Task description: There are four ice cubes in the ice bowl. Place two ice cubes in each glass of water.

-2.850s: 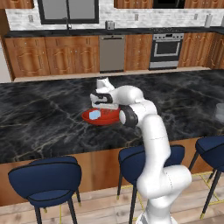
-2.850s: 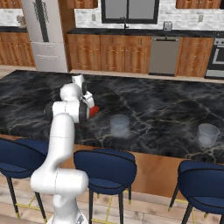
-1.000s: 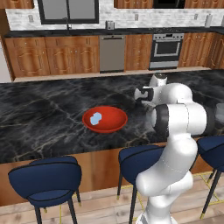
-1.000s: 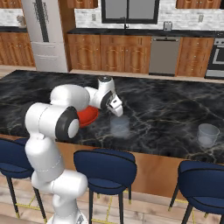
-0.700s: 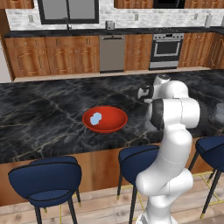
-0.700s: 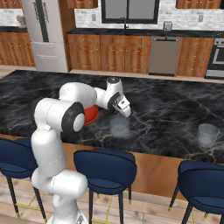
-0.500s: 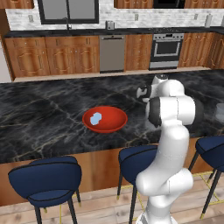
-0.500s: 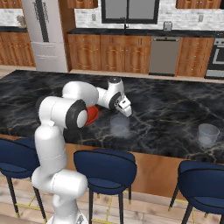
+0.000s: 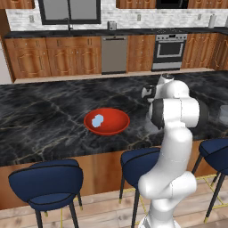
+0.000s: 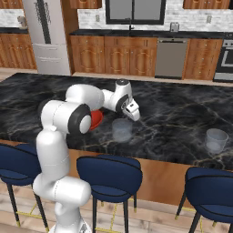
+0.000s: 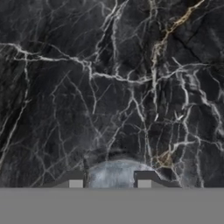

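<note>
The red ice bowl (image 9: pixel 116 124) sits on the dark marble counter with pale-blue ice cubes (image 9: pixel 97 120) clustered in its left half; my arm covers most of the ice bowl (image 10: pixel 96 119) from the other side. One glass of water (image 10: pixel 122 129) stands near the counter's front edge, a second glass of water (image 10: pixel 215 140) farther right. My gripper (image 10: pixel 135 113) hangs just above and a little beyond the nearer glass. No ice cube sits between the fingertips (image 11: pixel 75 183), and the gripper (image 11: pixel 110 183) is open.
Blue bar stools (image 10: pixel 109 175) line the counter's near side. Bare marble (image 11: pixel 113 87) stretches beyond the hand. Wooden cabinets, a dishwasher (image 9: pixel 114 54) and an oven (image 9: pixel 170 50) stand along the back wall, far from the arm.
The hand has left the red bowl and swung right along the counter to the nearer glass. Over the last half second it has barely moved.
</note>
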